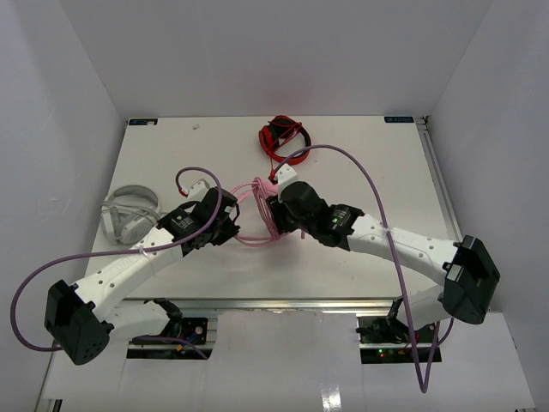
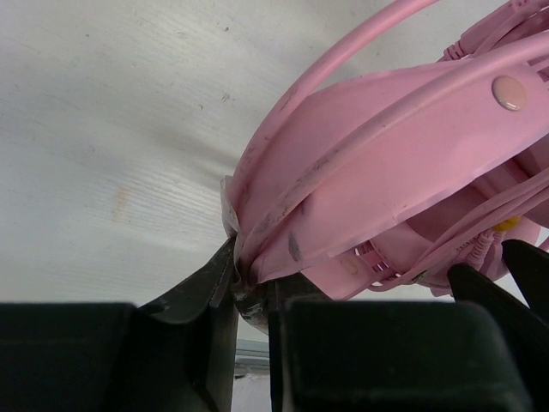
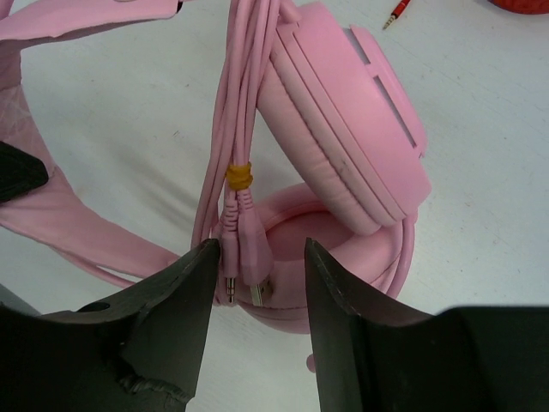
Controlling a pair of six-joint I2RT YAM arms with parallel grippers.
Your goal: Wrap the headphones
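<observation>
The pale pink headphones (image 1: 256, 206) are held up above the table's middle, between my two grippers. My left gripper (image 1: 230, 225) is shut on the pink headband (image 2: 377, 163), pinching its edge between the fingertips (image 2: 219, 279). My right gripper (image 3: 262, 257) is open just above the ear cups (image 3: 343, 120). The bundled pink cable (image 3: 232, 103) hangs down between its fingers, tied by a yellow band (image 3: 239, 176), with the two plugs (image 3: 244, 249) close to the left finger. Loops of cable also run over the headband in the left wrist view (image 2: 343, 51).
Red-and-black headphones (image 1: 283, 137) lie at the back centre, their plug tip showing in the right wrist view (image 3: 396, 15). Light grey-white headphones (image 1: 129, 213) lie at the left, beside my left arm. Purple arm cables arc over the table on both sides.
</observation>
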